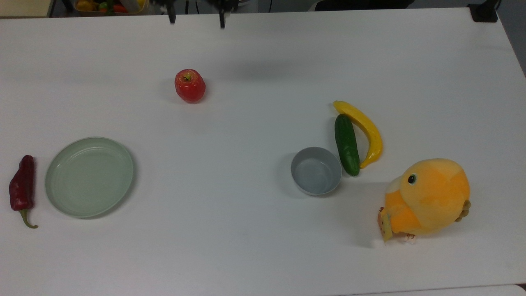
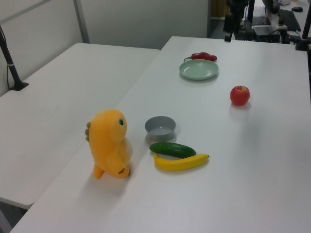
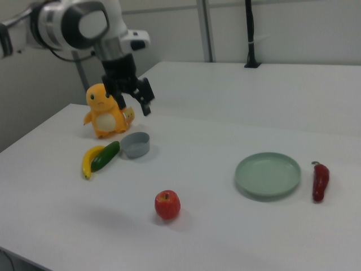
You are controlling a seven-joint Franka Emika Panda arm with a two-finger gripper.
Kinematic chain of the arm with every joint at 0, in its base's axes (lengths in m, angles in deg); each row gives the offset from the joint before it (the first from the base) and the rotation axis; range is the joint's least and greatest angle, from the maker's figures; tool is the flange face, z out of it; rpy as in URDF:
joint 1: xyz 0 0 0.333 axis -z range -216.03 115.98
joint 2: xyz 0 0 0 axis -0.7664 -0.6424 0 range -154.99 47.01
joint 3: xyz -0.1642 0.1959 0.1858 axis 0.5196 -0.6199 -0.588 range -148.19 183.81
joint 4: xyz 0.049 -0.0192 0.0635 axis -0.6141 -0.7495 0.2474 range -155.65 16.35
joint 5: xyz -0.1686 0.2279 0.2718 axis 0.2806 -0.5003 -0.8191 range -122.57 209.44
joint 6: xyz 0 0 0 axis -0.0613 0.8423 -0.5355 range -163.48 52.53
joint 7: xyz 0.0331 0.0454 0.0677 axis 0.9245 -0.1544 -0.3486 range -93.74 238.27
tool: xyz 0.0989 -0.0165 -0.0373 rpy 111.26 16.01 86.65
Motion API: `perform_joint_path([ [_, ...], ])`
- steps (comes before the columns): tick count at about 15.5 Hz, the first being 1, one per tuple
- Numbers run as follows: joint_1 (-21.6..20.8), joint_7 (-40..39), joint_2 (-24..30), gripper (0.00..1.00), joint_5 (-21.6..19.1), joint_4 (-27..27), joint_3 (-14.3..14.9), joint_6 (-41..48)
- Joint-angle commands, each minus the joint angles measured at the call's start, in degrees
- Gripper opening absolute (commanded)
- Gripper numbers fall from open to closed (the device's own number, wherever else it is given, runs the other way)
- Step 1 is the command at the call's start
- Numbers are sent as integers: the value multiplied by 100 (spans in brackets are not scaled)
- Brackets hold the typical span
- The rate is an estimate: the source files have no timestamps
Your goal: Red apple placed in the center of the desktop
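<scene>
The apple [image 1: 190,85] sits upright on the white table [image 1: 246,230], stem up, with nothing touching it. In the top view it lies left of the middle and toward the far edge; in the right view [image 3: 167,204] it is near the front edge, and in the left view [image 2: 239,95] toward the right side.

The claw [image 3: 135,101] hangs in the air well above the table, its two black fingers [image 3: 148,105] spread apart and holding nothing. In the top view its fingertips [image 1: 222,21] poke in at the upper edge, well apart from the apple.

A pale green plate [image 1: 89,176] lies at the top view's left, with a dark red chili [image 1: 22,189] just beside it on its outer side. At the top view's right, a small grey bowl [image 1: 316,171] stands empty, with a cucumber [image 1: 347,144] next to it and a banana [image 1: 363,130] curved along the cucumber's other side, touching it. An orange plush toy [image 1: 427,198] stands near them, toward the front edge
</scene>
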Motion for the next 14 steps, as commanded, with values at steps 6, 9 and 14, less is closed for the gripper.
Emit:
perform_joint_path([
  [6, -554, -205, 130, 100, -446, 273, 441, 370],
  [9, -705, -716, 113, 100, -542, 150, 697, 1],
  [14, -714, -779, 86, 100, -542, 124, 732, -220],
])
